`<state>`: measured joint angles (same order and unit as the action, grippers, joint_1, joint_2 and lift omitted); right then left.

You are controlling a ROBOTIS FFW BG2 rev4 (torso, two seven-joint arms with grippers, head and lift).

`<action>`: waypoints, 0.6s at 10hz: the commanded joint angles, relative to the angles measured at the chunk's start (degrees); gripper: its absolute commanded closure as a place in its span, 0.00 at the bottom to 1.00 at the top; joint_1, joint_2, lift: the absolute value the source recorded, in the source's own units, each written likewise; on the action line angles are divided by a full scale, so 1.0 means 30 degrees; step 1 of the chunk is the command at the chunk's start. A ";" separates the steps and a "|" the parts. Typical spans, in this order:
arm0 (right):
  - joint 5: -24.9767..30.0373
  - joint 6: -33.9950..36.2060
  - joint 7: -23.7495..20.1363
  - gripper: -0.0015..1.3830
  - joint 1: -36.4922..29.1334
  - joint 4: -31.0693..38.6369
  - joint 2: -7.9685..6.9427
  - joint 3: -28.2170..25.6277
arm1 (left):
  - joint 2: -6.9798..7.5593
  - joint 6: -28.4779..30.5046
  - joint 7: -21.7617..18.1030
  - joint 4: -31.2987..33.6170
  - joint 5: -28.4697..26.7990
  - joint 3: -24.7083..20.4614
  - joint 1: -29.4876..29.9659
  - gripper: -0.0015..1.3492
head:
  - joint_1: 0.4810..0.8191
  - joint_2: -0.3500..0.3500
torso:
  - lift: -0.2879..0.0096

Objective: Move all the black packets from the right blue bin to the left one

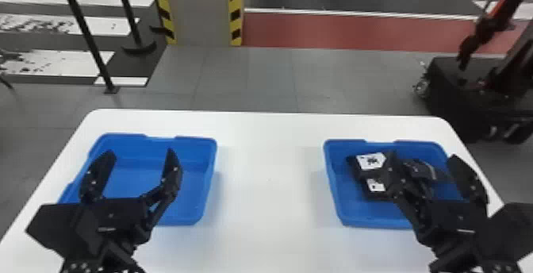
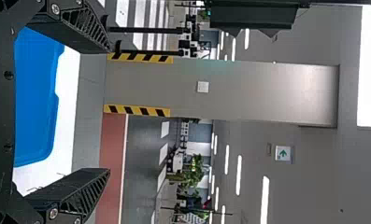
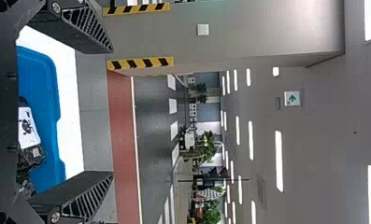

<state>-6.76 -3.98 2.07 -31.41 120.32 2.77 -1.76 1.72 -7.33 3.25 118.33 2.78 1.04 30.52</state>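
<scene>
Over the left blue bin point(image 1: 190, 153), which holds nothing visible, my left gripper point(image 1: 139, 157) is open; its spread fingers frame the bin in the left wrist view. My right gripper point(image 1: 422, 157) stands open above the right blue bin point(image 1: 345, 212), with the right gripper point(image 3: 112, 112) also spread in its wrist view. Black packets with white labels lie in that bin, one label point(image 1: 370, 161) at its upper left and a packet point(image 1: 424, 170) farther right, partly behind my right fingers. The right wrist view shows a labelled packet point(image 3: 29, 128) in the bin point(image 3: 45, 112).
Both bins rest on a white table point(image 1: 269, 173), with a stretch of tabletop between them. Beyond its far edge stand a striped pillar point(image 1: 202, 10), black posts point(image 1: 85, 30) and, at the right, a dark wheeled machine point(image 1: 456, 93).
</scene>
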 commanded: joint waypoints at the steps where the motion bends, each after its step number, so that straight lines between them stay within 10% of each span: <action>1: -0.0411 0.0201 0.0188 0.07 0.0206 -0.0193 0.0015 -0.0176 | 0.0041 -0.0278 0.0000 0.0000 0.0011 0.0005 0.0045 0.09 | 0.63 0.46 | 0.60; 6: 0.1259 0.5873 0.0745 0.07 0.3065 -0.1881 0.0044 -0.3047 | 0.0100 -0.2200 -0.0117 -0.0468 0.0304 0.0005 0.0186 0.09 | 0.63 0.37 | 0.60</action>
<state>-4.12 11.96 4.26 -23.39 115.70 2.86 -9.83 2.09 -13.35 2.89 116.94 3.58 1.05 30.97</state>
